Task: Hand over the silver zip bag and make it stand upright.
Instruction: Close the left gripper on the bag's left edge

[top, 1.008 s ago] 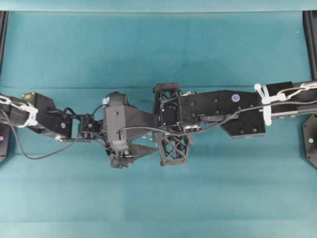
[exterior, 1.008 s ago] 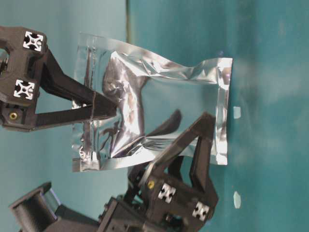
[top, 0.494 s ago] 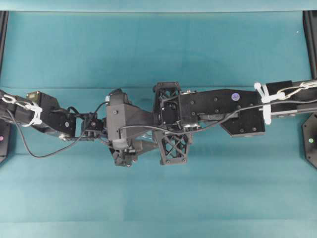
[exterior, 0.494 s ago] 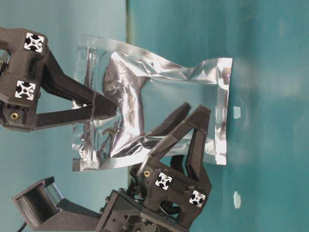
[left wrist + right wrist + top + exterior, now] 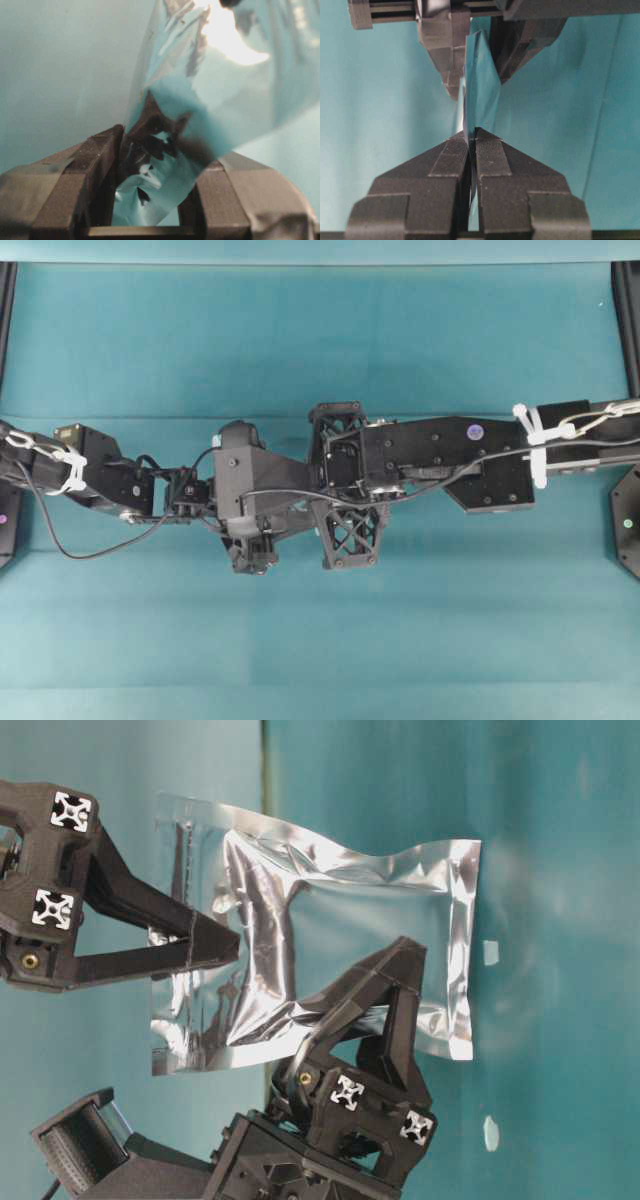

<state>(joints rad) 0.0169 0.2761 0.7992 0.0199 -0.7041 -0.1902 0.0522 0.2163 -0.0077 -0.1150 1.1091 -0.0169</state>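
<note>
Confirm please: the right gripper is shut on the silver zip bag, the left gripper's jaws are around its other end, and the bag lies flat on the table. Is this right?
Not entirely. The silver zip bag does not lie on the table; the table-level view shows it held in the air between the grippers. The right gripper is shut on it, and the left gripper's jaws are around its other end.

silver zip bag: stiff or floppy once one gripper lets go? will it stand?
Likely floppy: the silver zip bag is crinkled and buckled between the right gripper and left gripper. Looks flat and empty, so probably light and apt to tip when stood.
</note>
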